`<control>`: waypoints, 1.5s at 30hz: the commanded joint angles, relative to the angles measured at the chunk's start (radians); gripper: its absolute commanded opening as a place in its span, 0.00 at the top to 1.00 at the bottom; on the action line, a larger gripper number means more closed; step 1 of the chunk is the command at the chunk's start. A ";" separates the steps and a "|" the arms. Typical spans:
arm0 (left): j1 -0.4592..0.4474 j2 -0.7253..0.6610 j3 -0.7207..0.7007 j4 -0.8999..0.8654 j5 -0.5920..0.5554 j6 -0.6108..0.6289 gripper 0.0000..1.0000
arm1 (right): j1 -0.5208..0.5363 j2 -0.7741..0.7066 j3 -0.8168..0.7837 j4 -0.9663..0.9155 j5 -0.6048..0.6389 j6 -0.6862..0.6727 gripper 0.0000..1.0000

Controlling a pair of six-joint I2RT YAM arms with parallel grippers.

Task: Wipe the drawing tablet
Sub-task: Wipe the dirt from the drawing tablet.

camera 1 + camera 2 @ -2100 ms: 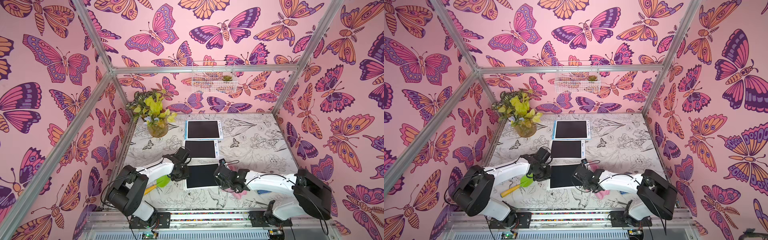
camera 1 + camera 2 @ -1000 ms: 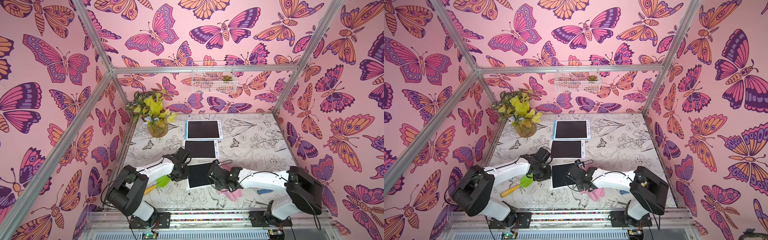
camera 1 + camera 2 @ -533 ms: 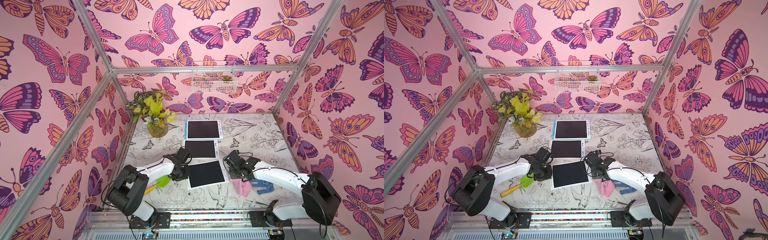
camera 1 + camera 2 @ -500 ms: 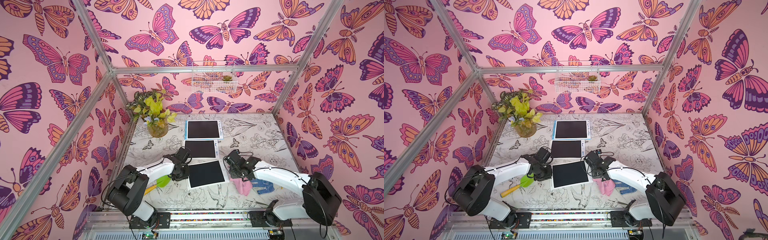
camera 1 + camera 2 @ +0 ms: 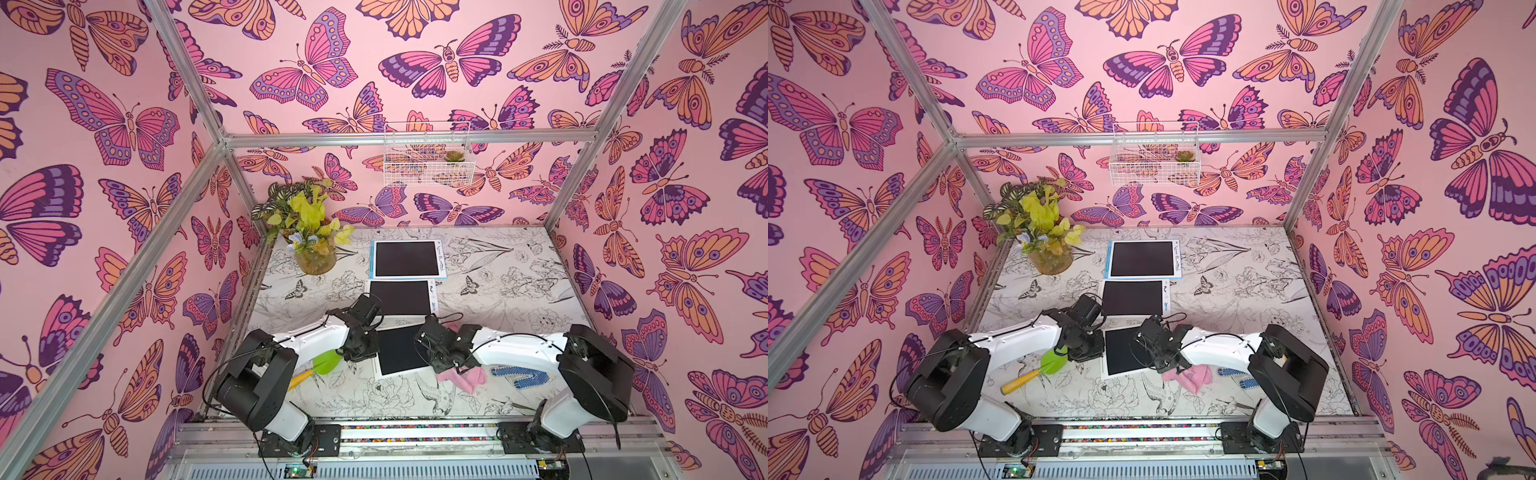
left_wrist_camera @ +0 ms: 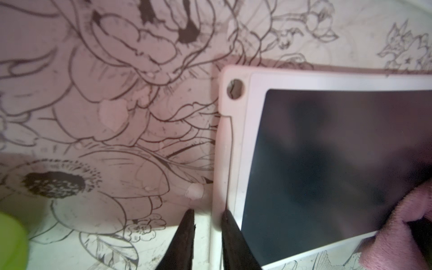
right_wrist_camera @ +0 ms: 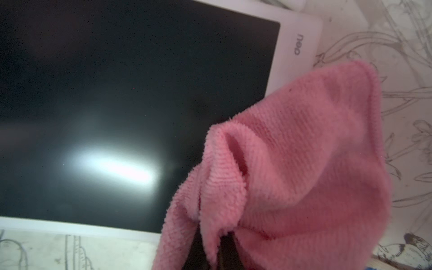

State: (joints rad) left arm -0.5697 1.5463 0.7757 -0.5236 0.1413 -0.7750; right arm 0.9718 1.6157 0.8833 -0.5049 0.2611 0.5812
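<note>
The drawing tablet (image 5: 399, 351) (image 5: 1123, 353), white-framed with a dark screen, lies slightly skewed at the front of the table. My left gripper (image 5: 365, 353) (image 5: 1090, 351) stands at its left edge. In the left wrist view the left gripper (image 6: 208, 214) is part open astride the tablet's (image 6: 327, 163) white side strip. My right gripper (image 5: 444, 359) (image 5: 1167, 357) hangs over the tablet's right edge, shut on a pink cloth (image 5: 463, 378) (image 5: 1190, 376). In the right wrist view the cloth (image 7: 304, 163) hides most of the right gripper (image 7: 210, 236) and drapes over the screen's (image 7: 117, 93) corner.
Two more tablets (image 5: 401, 297) (image 5: 407, 258) lie behind in a row. A vase of plants (image 5: 313, 249) stands back left. A green spatula (image 5: 326, 361) lies by the left arm, and a blue-dotted glove (image 5: 523, 374) under the right arm. A wire basket (image 5: 428, 166) hangs on the back wall.
My right gripper swept the cloth right off the screen, then came back left to the tablet's right edge. The tablet turned slightly. The left gripper stayed put.
</note>
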 commanded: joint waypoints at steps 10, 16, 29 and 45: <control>-0.007 0.109 -0.084 -0.036 -0.035 0.005 0.76 | -0.053 -0.051 -0.028 -0.068 -0.013 0.058 1.00; -0.007 0.115 -0.079 -0.037 -0.034 0.006 0.76 | -0.078 0.009 0.005 -0.070 -0.036 0.074 1.00; -0.006 0.119 -0.083 -0.035 -0.034 0.006 0.78 | -0.035 0.016 0.059 -0.090 -0.050 0.037 1.00; -0.006 0.127 -0.079 -0.038 -0.031 0.006 0.79 | 0.026 0.060 0.084 -0.093 -0.090 0.008 1.00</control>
State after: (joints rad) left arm -0.5701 1.5578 0.7811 -0.5022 0.1520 -0.7742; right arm 0.9524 1.6249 0.9157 -0.5930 0.2066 0.5705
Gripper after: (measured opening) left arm 0.209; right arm 0.066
